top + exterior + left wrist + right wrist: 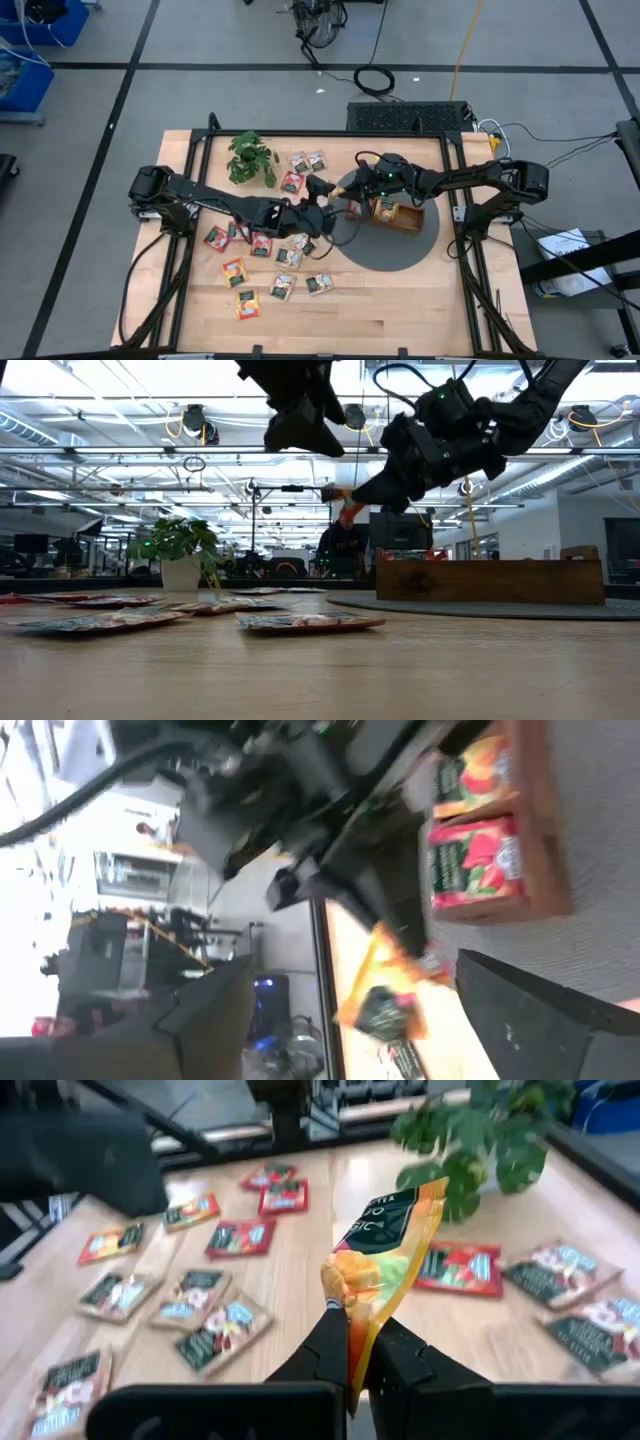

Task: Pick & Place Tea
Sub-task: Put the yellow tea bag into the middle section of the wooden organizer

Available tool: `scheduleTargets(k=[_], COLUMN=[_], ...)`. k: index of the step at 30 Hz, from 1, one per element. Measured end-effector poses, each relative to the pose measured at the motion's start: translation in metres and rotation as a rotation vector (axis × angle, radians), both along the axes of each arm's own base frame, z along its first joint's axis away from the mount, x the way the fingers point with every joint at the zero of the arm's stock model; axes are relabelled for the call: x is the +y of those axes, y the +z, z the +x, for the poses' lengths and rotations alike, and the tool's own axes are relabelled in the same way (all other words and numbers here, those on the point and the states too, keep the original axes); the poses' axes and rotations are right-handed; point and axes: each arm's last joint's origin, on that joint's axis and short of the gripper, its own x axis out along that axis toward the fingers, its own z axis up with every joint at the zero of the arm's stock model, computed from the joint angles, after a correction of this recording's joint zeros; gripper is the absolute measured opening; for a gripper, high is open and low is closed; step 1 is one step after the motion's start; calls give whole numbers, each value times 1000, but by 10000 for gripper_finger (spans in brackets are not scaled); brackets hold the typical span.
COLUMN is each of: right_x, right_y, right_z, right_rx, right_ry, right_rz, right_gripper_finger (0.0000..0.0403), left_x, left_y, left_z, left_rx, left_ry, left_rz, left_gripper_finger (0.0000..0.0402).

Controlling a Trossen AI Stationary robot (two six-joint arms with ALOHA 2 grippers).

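An orange-yellow tea sachet hangs in the air left of the brown wooden tray, with my right gripper shut on it. My left gripper faces it from the table's left, open, its two fingers standing wide on either side of the sachet without touching it. Several more sachets lie flat on the wood on the left half of the table. The tray holds a red sachet and an orange one. My right gripper pinches the orange-yellow sachet by its crumpled narrow end between its two fingers. The fingers come nearly level from the table's right, tipped a little down. The sachet sticks out past the fingertips, lifted clear of the table.
The tray stands on a round grey mat at the centre right. A small leafy plant in a white pot stands at the far left. Bare wood lies along the near edge, right of the sachets.
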Motion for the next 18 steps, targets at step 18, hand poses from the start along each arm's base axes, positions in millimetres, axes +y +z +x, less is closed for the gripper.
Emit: scheduleTargets(k=[18], right_x=[13], right_y=[21], right_z=[-29], right_rx=[50], right_ry=[-117], right_rz=[-102], right_gripper_finger=[6], left_x=[26], left_y=[75], left_z=[-65], left_rx=[-220], left_ry=[38], left_rz=[-412], left_gripper_finger=[349])
